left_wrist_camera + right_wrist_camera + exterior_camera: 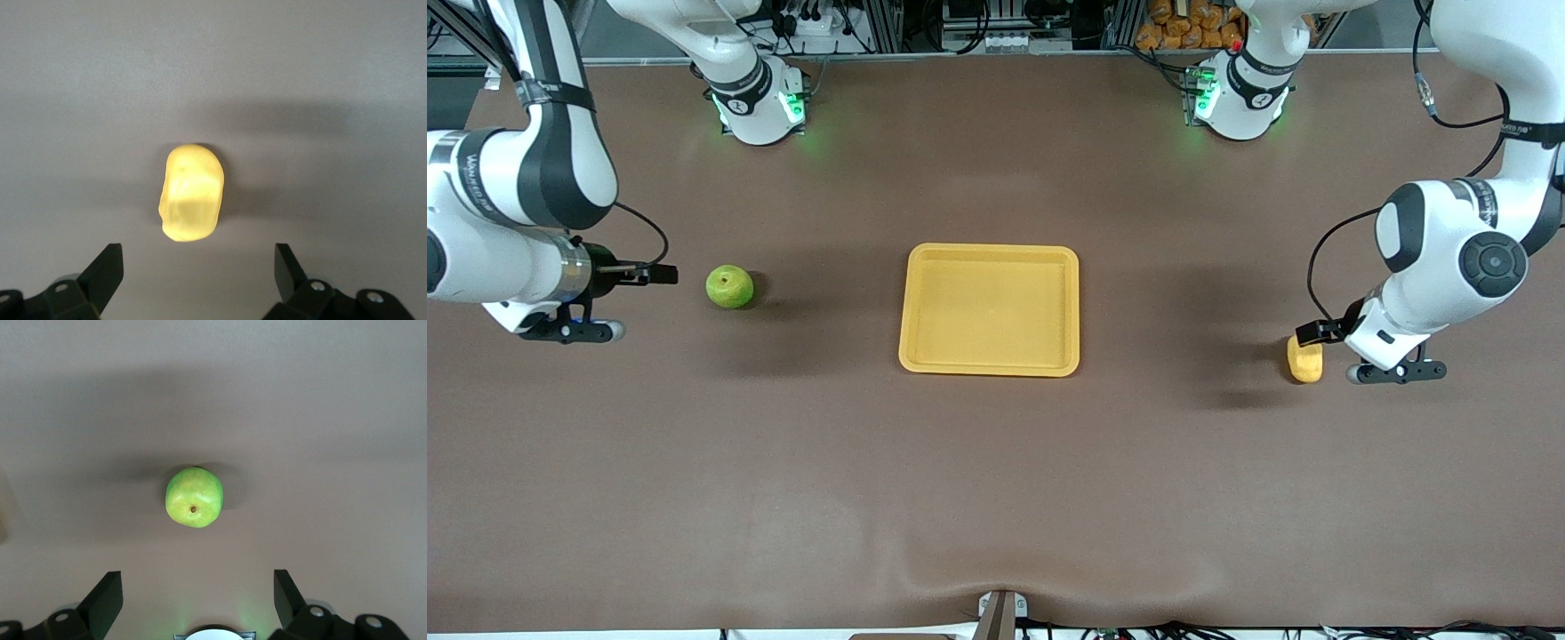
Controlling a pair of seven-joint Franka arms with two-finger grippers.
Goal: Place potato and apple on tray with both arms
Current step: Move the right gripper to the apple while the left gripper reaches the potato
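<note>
Hovering wide-open: left pincer point(197, 273) by potato point(191, 193), right pincer point(197, 597) by apple point(194, 497), arms bent low.

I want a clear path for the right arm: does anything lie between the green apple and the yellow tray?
No. The front view shows only bare brown table between the round light-green apple and the shallow yellow-orange plastic tray.

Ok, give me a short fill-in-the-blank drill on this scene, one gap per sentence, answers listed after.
1. The yellow-orange tray holds ____ fruit or vegetables.
2. The left hand, fingers open, is at the ____.
3. The apple lies on the table toward the ____ arm's end, by the open right hand.
4. The potato lies on the ____, not on the tray.

Missing words: no; potato; right; table
</note>
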